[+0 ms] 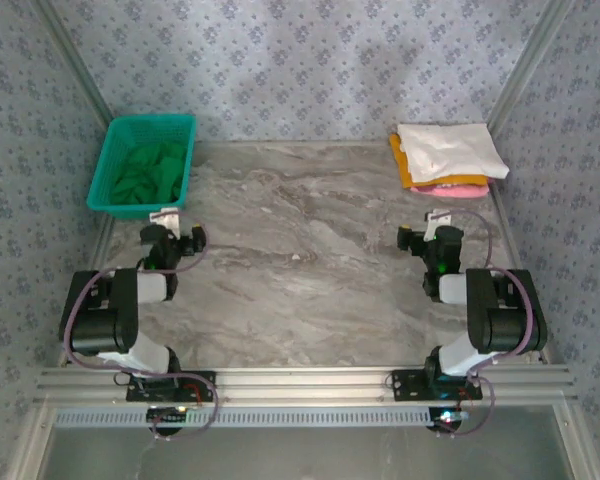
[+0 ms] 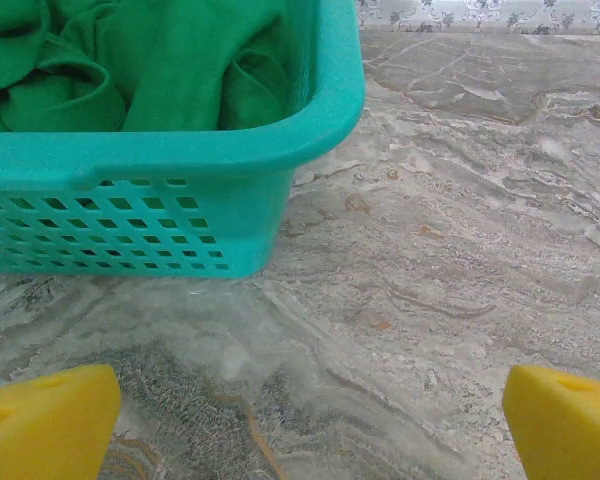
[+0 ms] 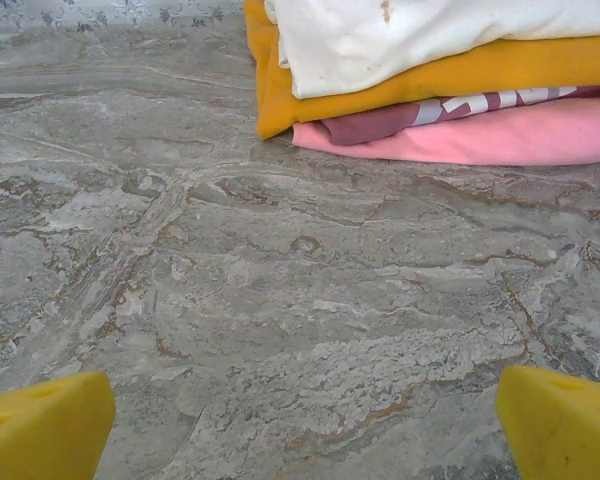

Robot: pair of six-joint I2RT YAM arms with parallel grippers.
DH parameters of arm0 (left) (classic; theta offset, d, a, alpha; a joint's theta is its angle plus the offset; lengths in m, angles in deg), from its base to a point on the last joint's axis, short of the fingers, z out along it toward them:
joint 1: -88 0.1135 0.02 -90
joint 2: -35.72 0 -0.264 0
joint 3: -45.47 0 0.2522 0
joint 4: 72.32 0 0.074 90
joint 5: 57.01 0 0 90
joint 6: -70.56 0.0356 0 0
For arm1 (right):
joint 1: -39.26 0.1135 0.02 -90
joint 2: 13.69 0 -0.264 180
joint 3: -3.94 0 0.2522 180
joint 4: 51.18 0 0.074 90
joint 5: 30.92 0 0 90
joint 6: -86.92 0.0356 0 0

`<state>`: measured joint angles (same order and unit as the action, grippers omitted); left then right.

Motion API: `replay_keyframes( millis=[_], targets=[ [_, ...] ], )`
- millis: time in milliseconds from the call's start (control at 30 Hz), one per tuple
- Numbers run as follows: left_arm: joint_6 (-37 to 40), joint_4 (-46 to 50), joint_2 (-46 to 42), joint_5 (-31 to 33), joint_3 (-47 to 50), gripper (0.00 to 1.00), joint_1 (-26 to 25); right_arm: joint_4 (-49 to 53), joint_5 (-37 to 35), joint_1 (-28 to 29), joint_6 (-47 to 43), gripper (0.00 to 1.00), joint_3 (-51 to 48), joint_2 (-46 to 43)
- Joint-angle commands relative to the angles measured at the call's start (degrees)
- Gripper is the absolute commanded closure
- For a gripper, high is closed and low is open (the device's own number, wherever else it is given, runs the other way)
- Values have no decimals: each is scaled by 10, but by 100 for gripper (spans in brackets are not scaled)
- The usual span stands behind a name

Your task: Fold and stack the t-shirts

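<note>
The tabletop (image 1: pixel 310 265) carries the teal mesh basket (image 1: pixel 130 210). Well to the right of the basket, at the same depth, lies the stack of folded t-shirts, white (image 1: pixel 450 150) on orange-yellow (image 1: pixel 402 160) on pink (image 1: pixel 450 189), judged to be set apart so the bare span beside the basket serves for folding. The green t-shirt (image 1: pixel 148 170) lies crumpled inside the basket, not yet folded, while the left fingers (image 2: pixel 40 425) stand wide apart and empty just in front of the basket's near wall, a stance suited to reaching in. The right fingers (image 3: pixel 40 425), equally wide apart and empty, sit far to the basket's right, facing the stack.
</note>
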<state>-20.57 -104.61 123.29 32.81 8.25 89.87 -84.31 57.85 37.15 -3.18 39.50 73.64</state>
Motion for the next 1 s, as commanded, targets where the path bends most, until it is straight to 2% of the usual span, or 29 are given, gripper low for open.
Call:
replay_keyframes(
  millis=[0,567,667,733,800,867,933,967],
  targets=[
    [-3,0,4,-3,-5,2,0,0,-7,4,-12,0,7,0],
    [-3,0,4,-6,-5,2,2,1,17,-8,-5,0,7,0],
    [2,8,-11,-11,-6,2,0,-2,-8,-2,-3,0,3,-12],
    [25,100,-76,0,-29,2,-22,101,-49,8,-1,0,29,-81],
    [3,234,-179,56,-71,3,-55,271,-63,11,43,0,90,-166],
    [-55,296,-272,19,-110,5,-62,391,-22,23,65,0,161,-221],
    [-99,371,-288,37,-181,6,-59,457,-39,59,74,0,217,-234],
    [-110,446,-267,32,-247,9,-49,492,-30,86,58,0,257,-227]
  ],
)
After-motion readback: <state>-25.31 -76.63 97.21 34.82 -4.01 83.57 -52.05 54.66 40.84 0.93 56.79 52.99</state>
